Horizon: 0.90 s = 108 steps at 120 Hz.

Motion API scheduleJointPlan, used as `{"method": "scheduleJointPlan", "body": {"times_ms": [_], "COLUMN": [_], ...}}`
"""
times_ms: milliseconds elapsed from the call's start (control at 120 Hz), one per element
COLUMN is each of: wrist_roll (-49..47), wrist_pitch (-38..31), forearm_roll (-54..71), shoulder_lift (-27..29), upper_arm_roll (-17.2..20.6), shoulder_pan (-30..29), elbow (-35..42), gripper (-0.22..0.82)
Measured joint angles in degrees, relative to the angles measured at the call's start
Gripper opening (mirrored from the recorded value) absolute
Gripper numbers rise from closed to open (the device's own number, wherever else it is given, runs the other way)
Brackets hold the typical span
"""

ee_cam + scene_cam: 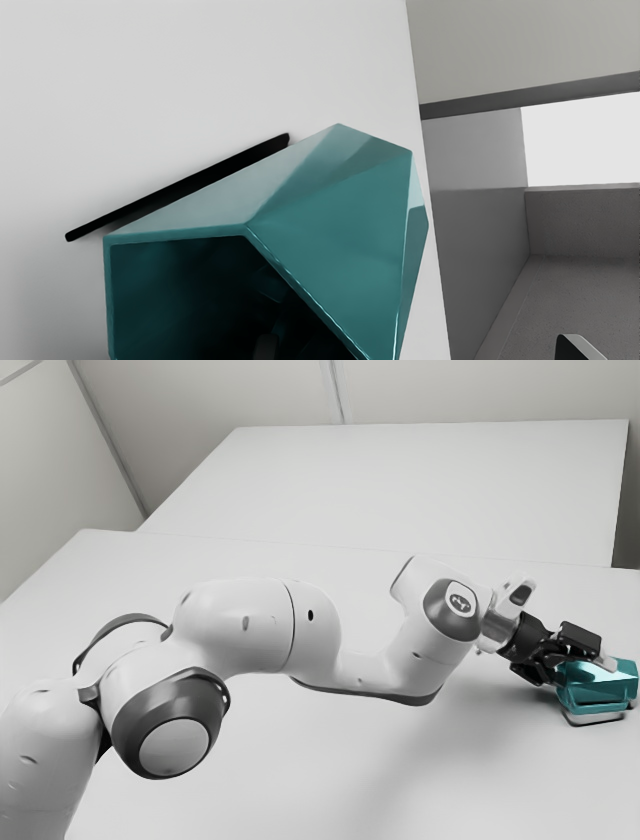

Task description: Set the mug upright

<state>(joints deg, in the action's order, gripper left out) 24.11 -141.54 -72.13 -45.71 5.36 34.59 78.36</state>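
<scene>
My claw (421, 347) stands wide open with nothing gripped, one finger inside the mouth of the mug (330, 225), which lies sideways facing me, the other outside, presumably so closing can pinch its wall for tipping upright.

The arm (245, 622) was glossy white, in smooth rounded segments with small oval recesses. Well back from the fingers (608, 663), a dark grey collar (165, 712) framed a pale round cap (175, 748). Nearer them, a grey joint cover (440, 616) bore a white emblem (460, 602). The fingers were black, edged pale grey.
</scene>
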Motion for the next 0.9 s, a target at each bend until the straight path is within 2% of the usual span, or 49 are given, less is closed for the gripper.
{"method": "scheduleJointPlan", "body": {"times_ms": [333, 900], "wrist_roll": [2.43, 4.38], "wrist_pitch": [-0.03, 0.56], "forearm_roll": [-1.02, -2.42], "shoulder_lift": [-1.77, -1.09], "upper_arm_roll": [0.00, -0.22], "shoulder_pan": [0.65, 0.53], "elbow": [-2.25, -1.34], "gripper": [0.59, 0.11]}}
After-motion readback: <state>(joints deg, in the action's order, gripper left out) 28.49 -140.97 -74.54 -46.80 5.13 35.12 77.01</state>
